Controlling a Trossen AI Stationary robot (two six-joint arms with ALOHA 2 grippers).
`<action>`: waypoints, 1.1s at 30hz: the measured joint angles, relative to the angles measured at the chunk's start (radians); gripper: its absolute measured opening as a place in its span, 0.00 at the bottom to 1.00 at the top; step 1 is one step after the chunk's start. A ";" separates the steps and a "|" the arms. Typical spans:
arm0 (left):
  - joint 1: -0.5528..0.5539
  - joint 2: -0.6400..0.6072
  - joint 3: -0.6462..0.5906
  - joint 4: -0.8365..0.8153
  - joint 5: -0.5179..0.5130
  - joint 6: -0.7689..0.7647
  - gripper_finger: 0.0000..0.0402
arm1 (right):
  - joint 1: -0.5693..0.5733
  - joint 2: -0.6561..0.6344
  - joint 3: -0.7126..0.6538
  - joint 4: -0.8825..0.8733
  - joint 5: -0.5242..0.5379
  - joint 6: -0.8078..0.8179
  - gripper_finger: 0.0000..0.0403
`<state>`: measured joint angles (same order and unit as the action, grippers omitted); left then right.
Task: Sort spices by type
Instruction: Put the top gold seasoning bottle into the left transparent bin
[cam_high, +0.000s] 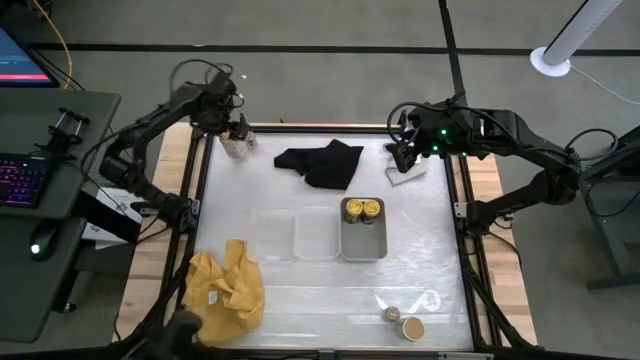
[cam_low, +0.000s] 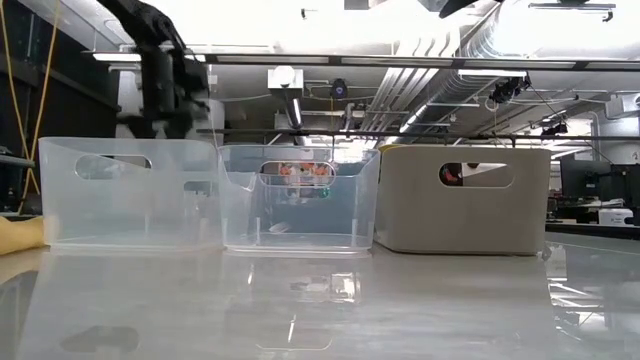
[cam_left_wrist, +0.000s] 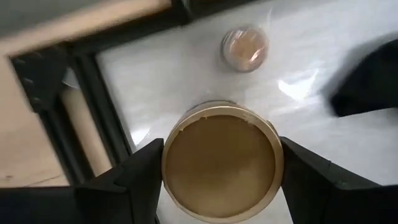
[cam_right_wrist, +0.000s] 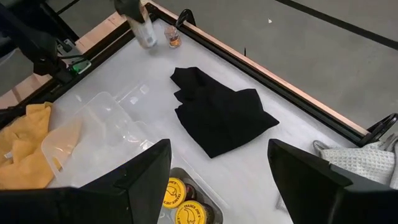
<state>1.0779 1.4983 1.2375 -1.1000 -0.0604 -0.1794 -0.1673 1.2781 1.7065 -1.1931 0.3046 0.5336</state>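
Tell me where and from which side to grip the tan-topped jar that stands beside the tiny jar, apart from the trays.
Take the free tan-topped jar by its round wall under the lid, down from above, since it stands upright. The tiny jar stands close, so probably set the fingers on the two sides clear of it. The left gripper holds the other tan-topped jar.

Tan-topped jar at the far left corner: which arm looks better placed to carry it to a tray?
The left arm. Its claw already has both fingers around the tan-topped jar, while the right claw hangs open and empty at the far right, with the black cloth in between.
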 joint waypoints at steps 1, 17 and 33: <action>0.000 -0.031 0.011 -0.008 0.001 0.000 0.59 | 0.000 0.000 0.000 0.000 0.000 -0.003 0.65; -0.622 -0.461 0.080 -0.102 0.303 -0.079 0.59 | 0.000 0.000 0.000 0.000 -0.028 -0.048 0.65; -1.109 -0.141 0.045 -0.147 -0.043 0.100 0.59 | 0.000 0.000 0.000 0.000 -0.039 -0.068 0.65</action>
<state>-0.0315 1.3575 1.2826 -1.2468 -0.1034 -0.0798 -0.1673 1.2785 1.7065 -1.1931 0.2653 0.4660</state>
